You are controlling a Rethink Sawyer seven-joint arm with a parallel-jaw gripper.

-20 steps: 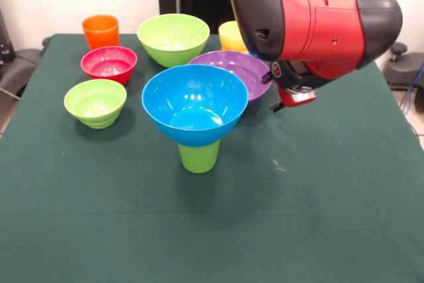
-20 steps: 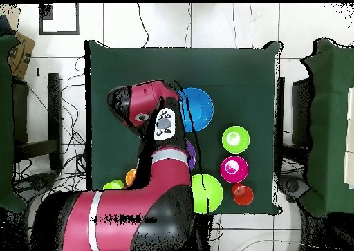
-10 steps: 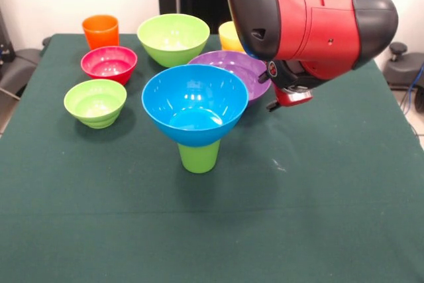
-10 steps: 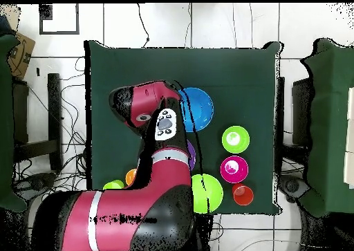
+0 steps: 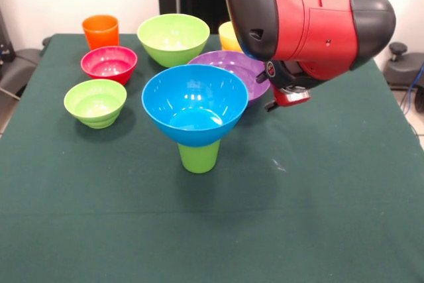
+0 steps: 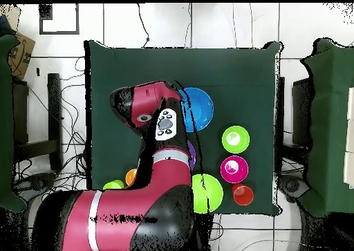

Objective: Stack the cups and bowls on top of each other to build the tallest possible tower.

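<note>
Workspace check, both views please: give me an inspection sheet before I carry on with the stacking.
Surface: table under dark green cloth, flat.
Tower: blue bowl upright on an upright green cup.
Loose bowls: purple bowl behind the tower; large lime bowl, red bowl, small lime bowl, all upright.
Loose cups: orange cup; yellow cup, partly hidden by the arm.
Clutter: nothing seen.
Gripper: visible beside the purple bowl in the front view; open and empty.
Cables: several on the floor around the table in the overhead view.
Surroundings: chairs beside the table.
</note>
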